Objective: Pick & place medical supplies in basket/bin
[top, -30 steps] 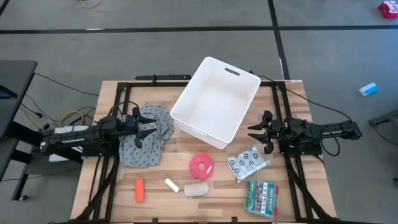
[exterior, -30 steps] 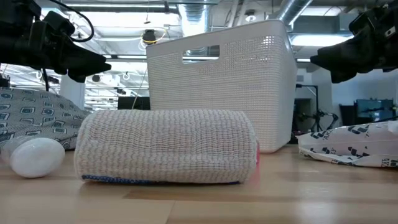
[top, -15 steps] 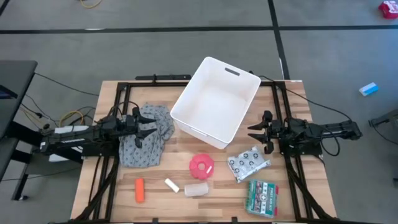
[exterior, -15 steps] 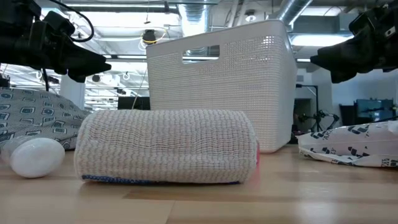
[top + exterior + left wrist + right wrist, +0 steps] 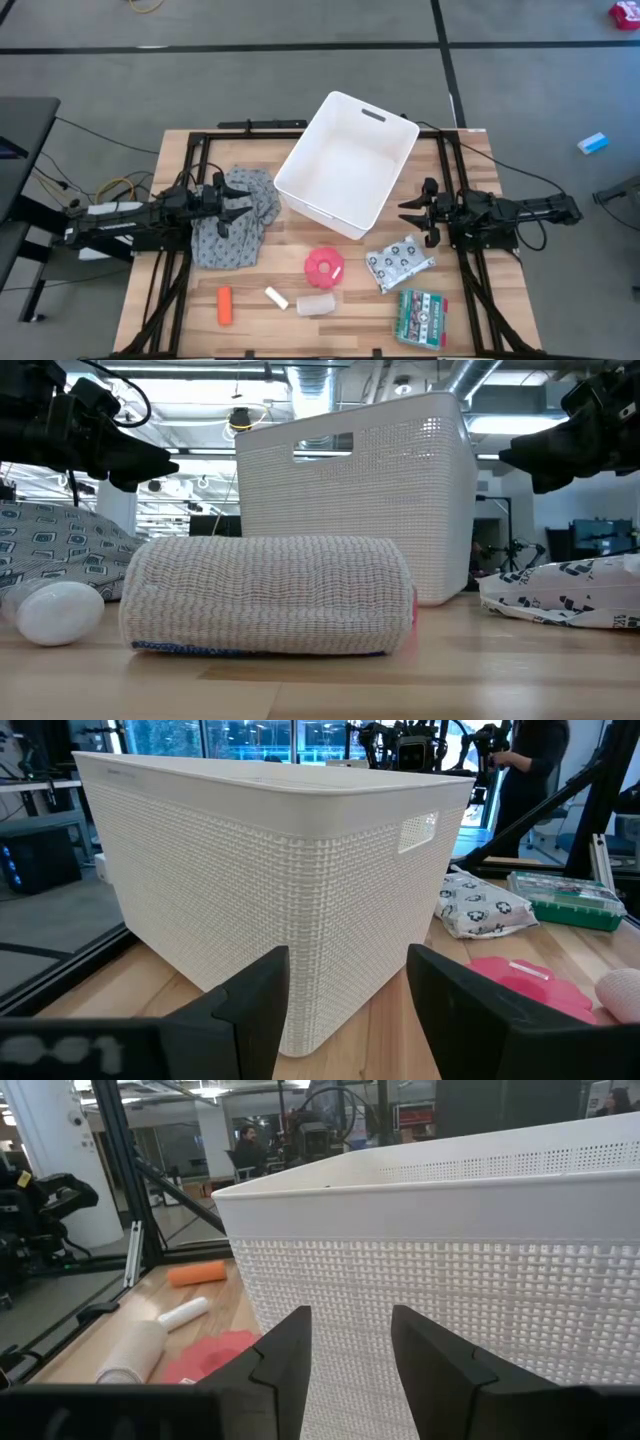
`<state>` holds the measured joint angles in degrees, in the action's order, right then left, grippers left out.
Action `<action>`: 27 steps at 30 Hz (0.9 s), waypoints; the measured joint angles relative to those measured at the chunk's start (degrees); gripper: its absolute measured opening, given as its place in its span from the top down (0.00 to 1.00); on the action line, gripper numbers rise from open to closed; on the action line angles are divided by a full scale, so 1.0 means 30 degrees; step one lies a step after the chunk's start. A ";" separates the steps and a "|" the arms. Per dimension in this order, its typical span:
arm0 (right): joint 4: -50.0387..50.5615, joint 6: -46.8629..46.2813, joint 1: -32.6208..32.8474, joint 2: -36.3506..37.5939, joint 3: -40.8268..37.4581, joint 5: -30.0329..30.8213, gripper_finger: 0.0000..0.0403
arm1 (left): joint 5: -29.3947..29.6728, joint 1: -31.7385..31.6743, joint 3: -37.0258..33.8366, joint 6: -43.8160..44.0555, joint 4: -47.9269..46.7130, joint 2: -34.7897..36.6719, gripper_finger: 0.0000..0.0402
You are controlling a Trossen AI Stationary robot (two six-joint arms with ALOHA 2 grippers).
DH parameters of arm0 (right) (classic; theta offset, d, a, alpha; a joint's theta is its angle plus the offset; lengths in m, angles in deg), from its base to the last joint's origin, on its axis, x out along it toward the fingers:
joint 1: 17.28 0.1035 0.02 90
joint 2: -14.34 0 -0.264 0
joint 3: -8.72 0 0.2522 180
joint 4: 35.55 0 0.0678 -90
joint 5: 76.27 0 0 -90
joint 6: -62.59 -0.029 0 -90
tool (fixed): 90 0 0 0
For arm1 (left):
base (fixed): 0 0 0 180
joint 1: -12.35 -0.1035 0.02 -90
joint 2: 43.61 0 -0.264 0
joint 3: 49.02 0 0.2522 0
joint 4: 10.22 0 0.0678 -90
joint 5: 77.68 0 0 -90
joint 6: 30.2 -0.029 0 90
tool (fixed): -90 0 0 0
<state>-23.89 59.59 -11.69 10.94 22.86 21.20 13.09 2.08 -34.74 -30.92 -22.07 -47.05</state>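
While both arms hover at the worktop's sides, I see my left hand [image 5: 240, 205] partly open over the grey patterned cloth [image 5: 232, 222] and my right hand [image 5: 410, 213] a little narrower beside the large white rectangular plastic tub [image 5: 345, 162]; the orange cylinder [image 5: 224, 305], white tube [image 5: 276, 297], beige gauze roll [image 5: 316, 304], pink round disc [image 5: 323, 267], clear spotted packet [image 5: 398, 259] and green-red printed box [image 5: 421, 316] lie on the wooden worktop [image 5: 290, 260] in front of the tub.

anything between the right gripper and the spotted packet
Nothing visible. The right gripper hangs open beside the bin, and the spotted packet lies on bare table just in front of it, apart from the printed box.
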 joint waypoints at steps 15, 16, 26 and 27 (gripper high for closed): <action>0.0002 -0.0002 0.0000 -0.0005 0.0000 0.0006 0.67 | -0.2313 0.0077 0.0080 0.2739 0.1319 0.0118 0.52; 0.0004 0.0000 0.0000 -0.0005 0.0000 -0.0002 0.67 | -0.2554 0.0082 0.0080 0.3702 0.1826 0.0041 0.52; 0.0007 0.0000 0.0000 -0.0001 0.0000 -0.0002 0.67 | 0.0514 0.0075 0.0109 0.8413 0.1442 -0.0101 0.52; 0.0007 -0.0002 0.0000 -0.0003 0.0000 -0.0002 0.67 | 0.1685 0.0075 0.0109 0.7851 0.1066 -0.0087 0.52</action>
<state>-23.87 59.58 -11.69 10.93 22.86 21.20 18.14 2.31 -34.41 -7.36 -18.87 -47.32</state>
